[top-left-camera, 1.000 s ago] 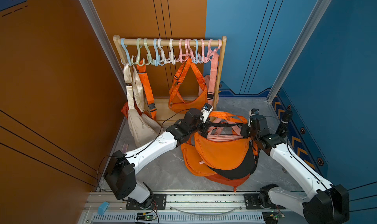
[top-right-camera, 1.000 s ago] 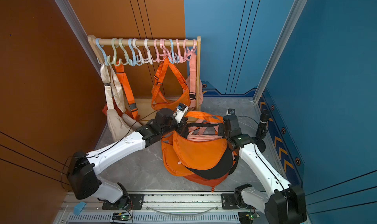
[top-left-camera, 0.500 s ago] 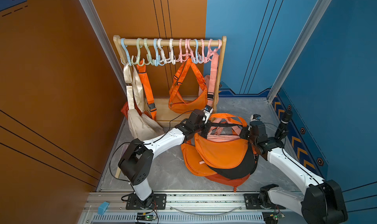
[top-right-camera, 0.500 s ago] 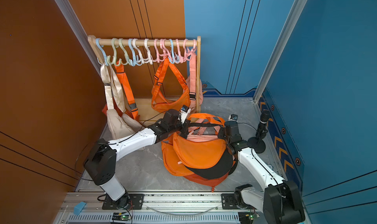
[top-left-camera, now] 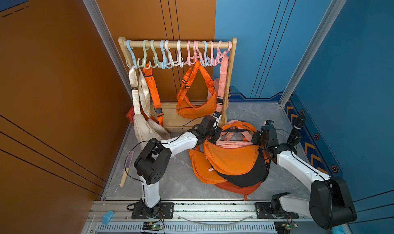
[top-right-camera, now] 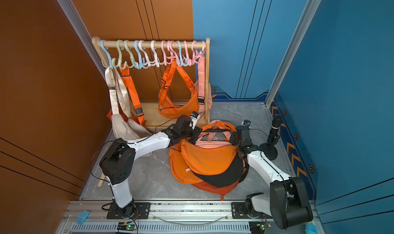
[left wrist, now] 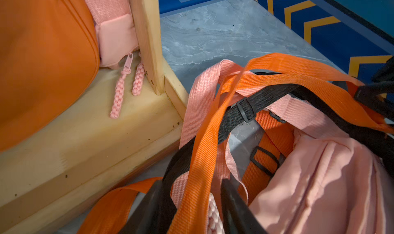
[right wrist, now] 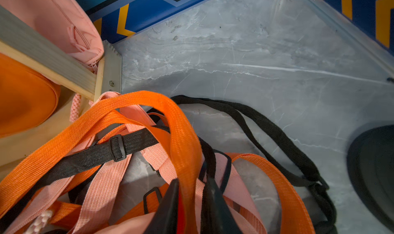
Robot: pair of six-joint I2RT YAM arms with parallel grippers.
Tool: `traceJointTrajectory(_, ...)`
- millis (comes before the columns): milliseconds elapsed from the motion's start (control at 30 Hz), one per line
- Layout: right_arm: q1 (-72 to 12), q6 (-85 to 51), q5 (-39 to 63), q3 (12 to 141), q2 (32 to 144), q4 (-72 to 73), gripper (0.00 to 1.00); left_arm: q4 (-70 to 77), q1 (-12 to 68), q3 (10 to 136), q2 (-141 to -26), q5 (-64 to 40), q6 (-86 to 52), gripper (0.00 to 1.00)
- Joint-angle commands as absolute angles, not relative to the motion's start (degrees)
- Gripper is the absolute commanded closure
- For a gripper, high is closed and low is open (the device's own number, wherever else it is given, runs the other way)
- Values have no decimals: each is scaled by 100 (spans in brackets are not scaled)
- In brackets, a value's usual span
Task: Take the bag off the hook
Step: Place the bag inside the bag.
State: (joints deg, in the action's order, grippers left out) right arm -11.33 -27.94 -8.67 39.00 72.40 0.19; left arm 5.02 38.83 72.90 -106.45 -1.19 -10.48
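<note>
Now | orange bag (top-left-camera: 232,158) off the hooks (top-left-camera: 177,58), slumped between both grippers | left gripper (left wrist: 190,181) jaws apart, orange strap (left wrist: 204,147) slack between them | right gripper (right wrist: 191,177) parted round the same webbing | likely soft, light, floppy: take the strap, not the body.

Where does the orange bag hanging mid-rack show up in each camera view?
Top view: orange bag hangs mid-rack.
Top view: same spot.
Left wrist: it sits beside the pink bag, over the wooden base.
Right wrist: it sits beside the wooden post.
Shared landmark: that wooden post.
</note>
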Motion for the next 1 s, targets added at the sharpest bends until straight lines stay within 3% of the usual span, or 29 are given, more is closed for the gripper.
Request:
traceJointTrajectory(0, -1059, -2848, -775, 3854, 7227, 71, 54, 568, 3788, 7438, -10556, -241, -1195, 49)
traceJointTrajectory(167, -1018, -2832, -756, 3906, 7030, -57, 20, 618, 3781, 7201, -10139, 53, -1179, 46)
traceJointTrajectory(300, -1019, -2745, -718, 4019, 6827, -278, 8, 871, 3752, 6751, -9614, 397, -1204, 44)
traceJointTrajectory(667, -1199, -2417, -733, 4310, 5957, -692, 0, 1386, 3568, 5147, -7866, 1875, -1357, 41)
traceJointTrajectory(967, -2050, -2154, -915, 4402, 5556, -435, 0, 989, 2596, 4896, -6860, 1630, -1644, 40)
